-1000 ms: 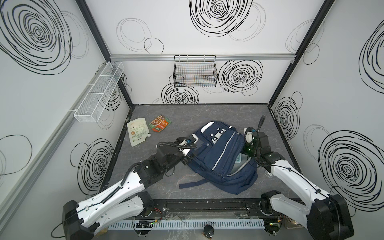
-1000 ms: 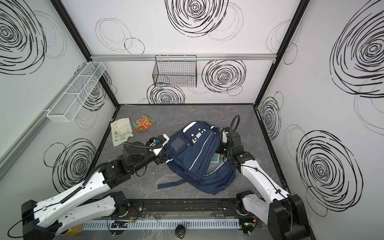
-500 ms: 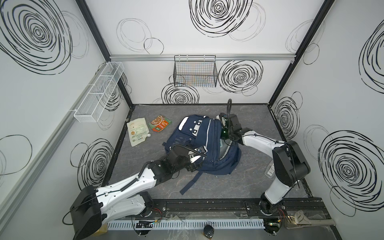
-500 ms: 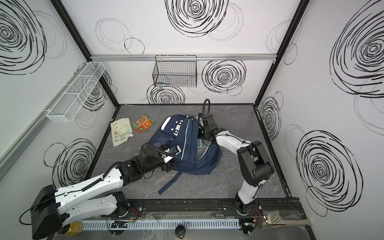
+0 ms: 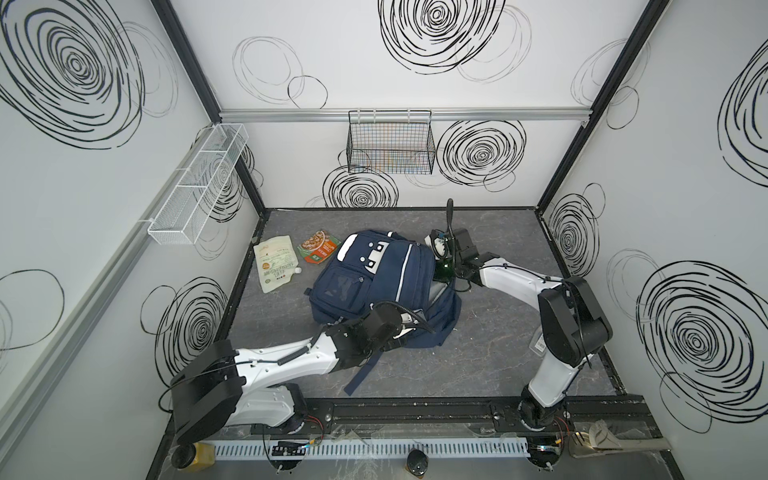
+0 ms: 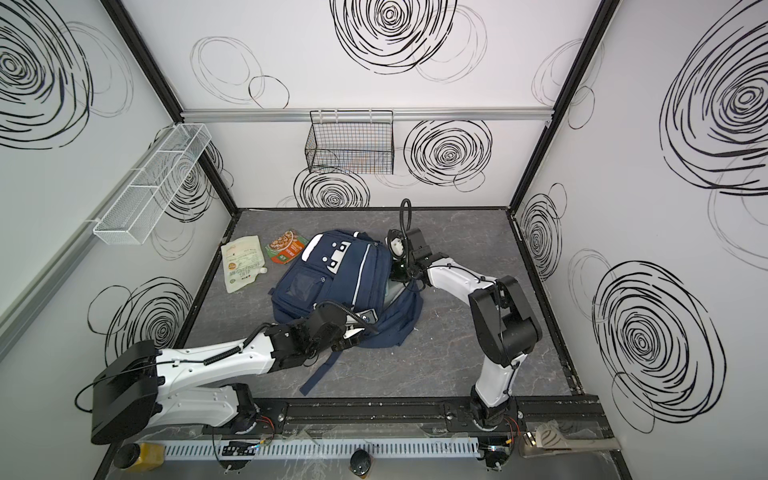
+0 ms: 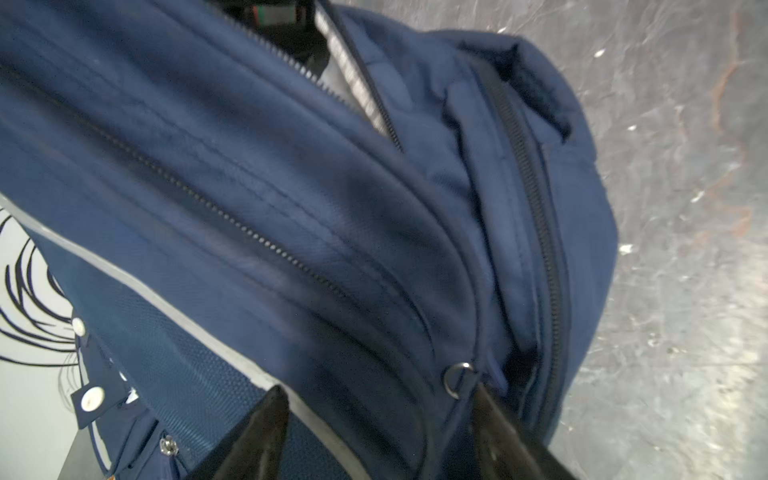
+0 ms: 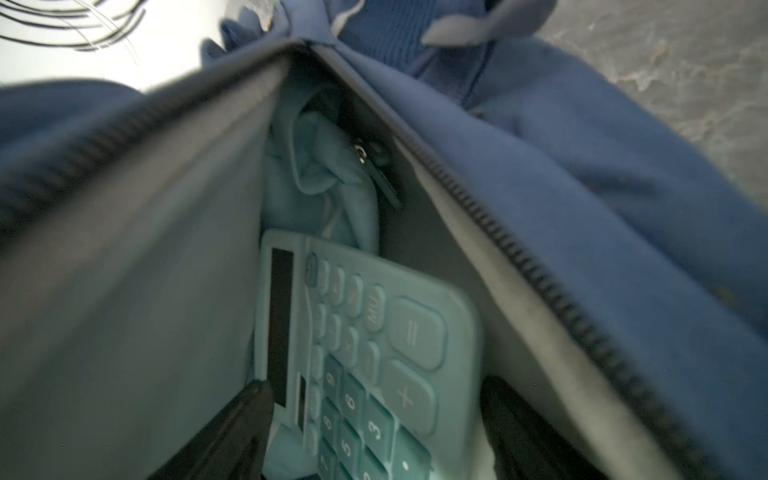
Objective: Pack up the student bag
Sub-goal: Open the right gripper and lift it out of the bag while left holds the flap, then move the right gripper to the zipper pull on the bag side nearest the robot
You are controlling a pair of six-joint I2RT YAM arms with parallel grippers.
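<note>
**Top views.** In both top views the student bag (image 5: 374, 282) lies flat near the middle of the worktop (image 5: 498, 357), front panel up. Its main zip gapes along the side facing the right arm (image 5: 519, 282). The left arm (image 5: 291, 357) reaches to the bag's near edge. A white pouch (image 5: 276, 264) and an orange packet (image 5: 318, 247) lie on the worktop just beside the bag's far corner, not yet packed.

**Left wrist view.** The left jaws stand apart, astride a ridge of the bag's outer fabric next to a small metal ring (image 7: 459, 379). No pinch shows, so treat the fabric as unclamped.

**Right wrist view.** The right jaws are spread wide inside the grey-lined main compartment, with one finger at each long edge of a teal calculator (image 8: 374, 332). Judge it as loose, not gripped. A light blue umbrella (image 8: 320, 183) sits deeper in.

**Step in hand.** You are shifting the bag and working at its opening, with the calculator already inside.

**Next move.**
1. Leave the calculator where it rests in the bag beside the umbrella.
2. Keep the right jaws open.
3. Draw straight back, clear of the zip teeth.
4. Use the left jaws to steady the opening.
5. Fetch the pouch and the packet afterwards.
</note>
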